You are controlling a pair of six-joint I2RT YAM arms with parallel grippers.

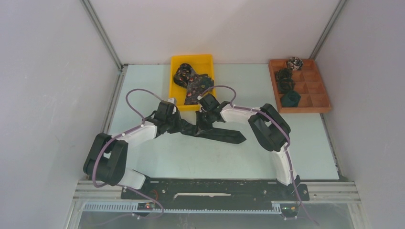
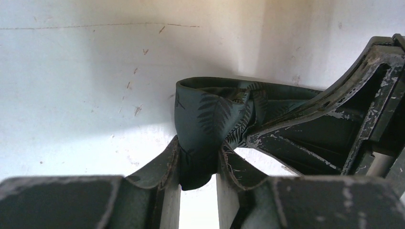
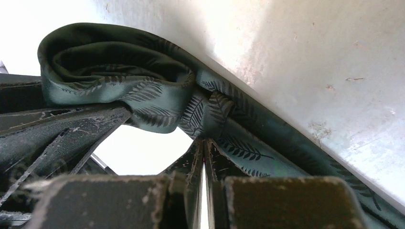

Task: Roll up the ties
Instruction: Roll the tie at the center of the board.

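A dark green tie with a fern pattern (image 1: 229, 136) lies on the table, its pointed end to the right. Its left end is partly rolled into a loose coil (image 3: 110, 71). My left gripper (image 1: 191, 128) is shut on the coiled end; in the left wrist view the fabric (image 2: 205, 114) is pinched between its jaws (image 2: 198, 155). My right gripper (image 1: 205, 125) is shut on the same tie just beside the coil (image 3: 204, 143). The two grippers sit close together. More ties (image 1: 191, 81) lie in a yellow bin (image 1: 207, 58).
A wooden compartment tray (image 1: 315, 88) at the back right holds several rolled ties (image 1: 286, 86). The yellow bin stands just behind the grippers. White walls enclose the pale table (image 1: 286, 152) on the left, back and right.
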